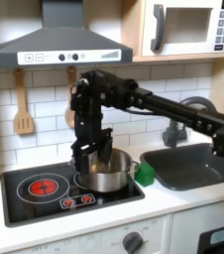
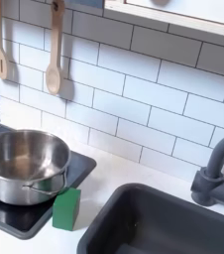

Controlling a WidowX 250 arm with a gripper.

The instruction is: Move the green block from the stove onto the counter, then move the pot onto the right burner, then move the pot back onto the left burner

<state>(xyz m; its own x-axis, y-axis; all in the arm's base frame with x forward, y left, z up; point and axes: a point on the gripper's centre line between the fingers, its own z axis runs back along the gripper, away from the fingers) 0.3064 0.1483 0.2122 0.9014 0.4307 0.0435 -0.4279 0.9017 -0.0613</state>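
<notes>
On stove (image 1: 25,198), gripper (image 1: 87,159) over pot (image 1: 108,171) rim, grip unclear.

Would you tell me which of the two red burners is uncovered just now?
The left burner in the first exterior view: its red spiral shows fully, while the pot sits over the other one.

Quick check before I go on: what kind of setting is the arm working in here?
Most likely a toy play kitchen: a black stove with red spiral burners under a grey range hood, a white-tiled wall hung with wooden utensils, and a dark grey sink with a faucet.
</notes>
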